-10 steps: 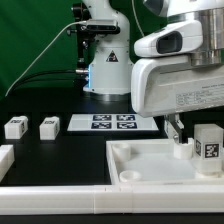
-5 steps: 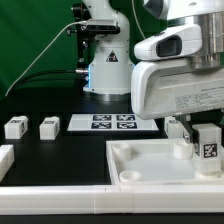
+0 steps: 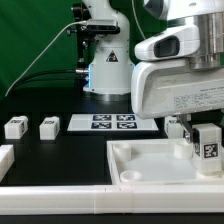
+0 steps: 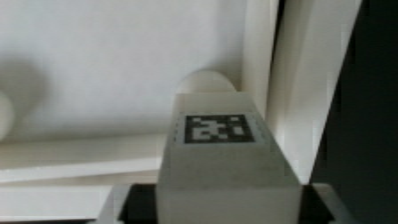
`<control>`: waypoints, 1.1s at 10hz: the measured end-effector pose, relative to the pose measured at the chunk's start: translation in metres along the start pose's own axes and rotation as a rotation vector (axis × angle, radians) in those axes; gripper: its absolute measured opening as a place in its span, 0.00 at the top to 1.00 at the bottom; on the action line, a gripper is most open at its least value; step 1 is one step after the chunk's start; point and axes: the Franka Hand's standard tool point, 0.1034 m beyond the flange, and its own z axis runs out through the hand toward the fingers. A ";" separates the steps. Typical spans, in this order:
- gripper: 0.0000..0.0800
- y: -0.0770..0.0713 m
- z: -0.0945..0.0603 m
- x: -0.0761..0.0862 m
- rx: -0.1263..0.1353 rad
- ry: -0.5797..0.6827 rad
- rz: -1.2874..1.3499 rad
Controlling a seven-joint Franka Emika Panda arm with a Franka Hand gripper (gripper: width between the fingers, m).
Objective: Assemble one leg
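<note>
My gripper (image 3: 200, 130) is shut on the leg (image 3: 207, 150), a chunky white block with a black-and-white tag. I hold it upright over the corner of the large white square piece (image 3: 140, 165) at the exterior view's right. In the wrist view the leg (image 4: 217, 150) fills the space between the jaws of my gripper (image 4: 217, 205), tag facing the camera. Past it lie the piece's raised rim (image 4: 294, 60) and a round white stub (image 4: 210, 80). Whether the leg's lower end touches the piece is hidden.
Two more small white tagged blocks (image 3: 15, 127) (image 3: 48, 127) lie on the black table at the exterior view's left, and another white part (image 3: 5, 158) lies at the left edge. The marker board (image 3: 112, 122) lies in front of the arm's base (image 3: 105, 70).
The leg has shifted slightly and turned squarer to the camera since one second ago. It has barely moved in the last half second.
</note>
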 end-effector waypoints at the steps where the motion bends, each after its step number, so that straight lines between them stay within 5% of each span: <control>1: 0.64 -0.001 0.000 0.000 0.004 -0.001 0.097; 11: 0.62 -0.006 0.002 -0.002 0.022 -0.003 1.171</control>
